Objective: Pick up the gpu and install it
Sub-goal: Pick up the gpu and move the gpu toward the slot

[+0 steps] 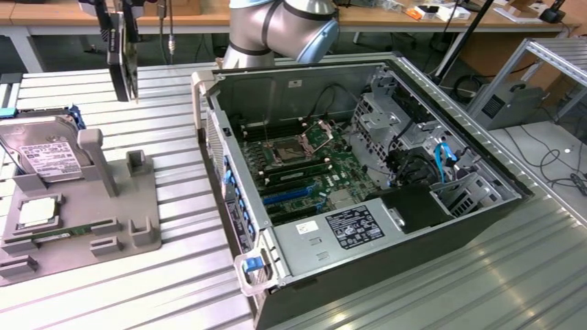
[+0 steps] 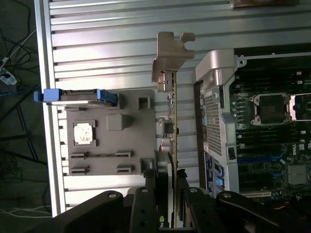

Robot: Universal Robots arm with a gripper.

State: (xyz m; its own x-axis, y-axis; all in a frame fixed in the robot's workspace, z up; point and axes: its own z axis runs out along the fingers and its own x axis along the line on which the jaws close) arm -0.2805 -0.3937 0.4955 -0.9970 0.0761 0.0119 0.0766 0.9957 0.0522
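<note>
Ribbed aluminium worktable (image 1: 431,292), even light with soft glare on the slats, wooden benches (image 1: 46,19) along the back, aluminium profile frame (image 1: 541,55) at the exterior view's right, loose cables (image 1: 548,159) on pale grey floor (image 1: 524,141).

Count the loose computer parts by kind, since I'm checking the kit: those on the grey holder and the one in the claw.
gpu, held in the claw: 1
hard drive: 1
processor chip: 1
memory stick: 1
Total: 4
</note>
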